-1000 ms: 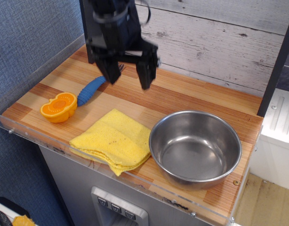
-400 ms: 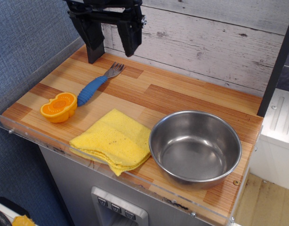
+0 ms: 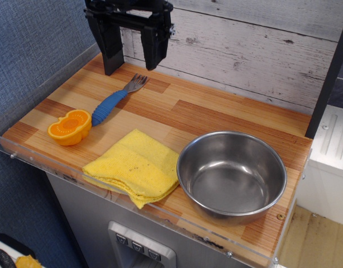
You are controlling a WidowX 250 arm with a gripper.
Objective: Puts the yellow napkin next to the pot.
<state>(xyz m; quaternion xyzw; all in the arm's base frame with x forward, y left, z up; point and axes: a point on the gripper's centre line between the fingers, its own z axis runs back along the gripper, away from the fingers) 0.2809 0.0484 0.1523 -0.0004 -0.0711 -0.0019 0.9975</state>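
One wooden counter, plank wall, blue wallpaper

A round, mirror-shiny stainless-steel pot and a folded, nubbly, matt yellow cloth napkin sit on a smooth striped wooden bench edged in clear glossy plastic, near a ridged blue-handled metal fork and a glossy orange plastic fruit-half.

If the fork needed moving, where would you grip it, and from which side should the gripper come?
Grip the fork at mid-handle, coming straight down with the gripper turned across it. It lies flat and diagonal on the wooden counter; the blue handle is the thickest part, and the orange toy crowds its lower end.
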